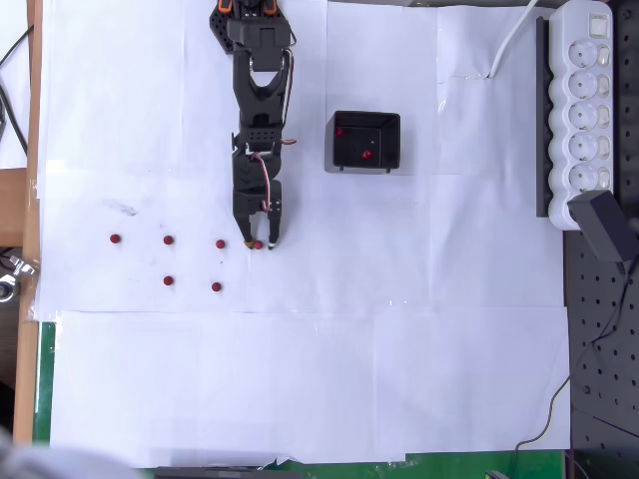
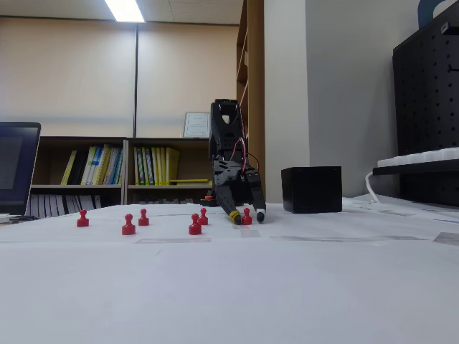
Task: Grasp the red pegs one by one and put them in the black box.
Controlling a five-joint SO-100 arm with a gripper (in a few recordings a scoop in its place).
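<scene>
So we see the black arm (image 1: 258, 110) reaching down from the top edge in the overhead view, its gripper (image 1: 259, 242) lowered to the white paper sheets (image 1: 300, 379) that cover the table. Fingers are slightly apart, one on each side of a red peg (image 1: 259, 243); we cannot tell if they actually press on it. In the fixed view the gripper (image 2: 246, 216) tips sit at paper level with that peg (image 2: 247, 216) upright between them, one tip yellowish, the other pale.

Five more red pegs stand loose on the paper, left of the gripper in the overhead view: one just beside it (image 1: 220, 243), one further left (image 1: 168, 239), one farthest left (image 1: 115, 239), and two in a lower row (image 1: 168, 281) (image 1: 216, 286). All upright in the fixed view.

The black box (image 1: 391, 130) sits right of the arm, well apart from the gripper, open top up. Two red pegs lie inside: one near its upper-left corner (image 1: 339, 131), one nearer the middle (image 1: 366, 155).

A white power strip (image 1: 587, 110) lies along the right edge, with a white cable (image 1: 511, 45) running from the paper's top edge.
</scene>
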